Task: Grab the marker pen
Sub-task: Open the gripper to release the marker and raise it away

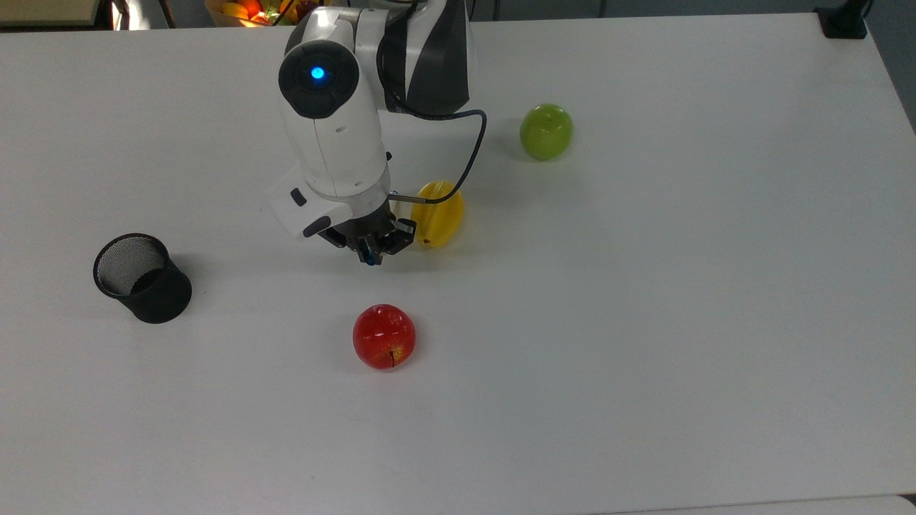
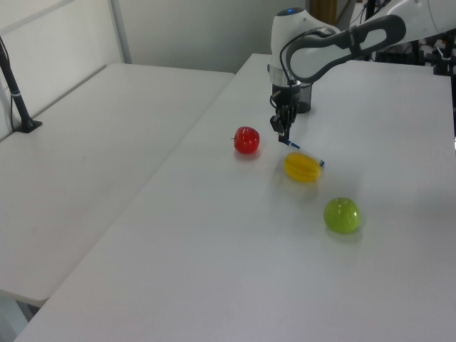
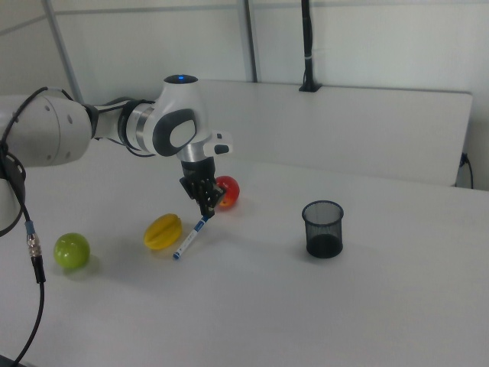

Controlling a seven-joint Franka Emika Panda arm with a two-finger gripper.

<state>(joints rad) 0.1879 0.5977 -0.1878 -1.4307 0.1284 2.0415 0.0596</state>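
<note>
The gripper was closed on the marker pen, holding it by the blue cap end with the fingers held a little apart by it. The pen hung from the fingers at a slant. In the right view its white barrel went down toward the right view's left, and the small blue end tip was very near the table, or maybe touching it; I could not tell which. In the left view the gripper was above the table, between the red apple and the yellow fruit, and the pen passed just behind the top of the yellow fruit, with its blue tip showing at the left view's right side of the fruit.

In the top view the gripper was just beside the yellow fruit, on the top view's left of it, and only a small blue piece of the pen was seen under the fingers.

There was a blue label on the barrel of the pen, but no writing on it could be read.

The black mesh cup stood upright, well apart from the gripper. The green apple lay farther away, beyond the yellow fruit. A blue light was on at the arm
</note>
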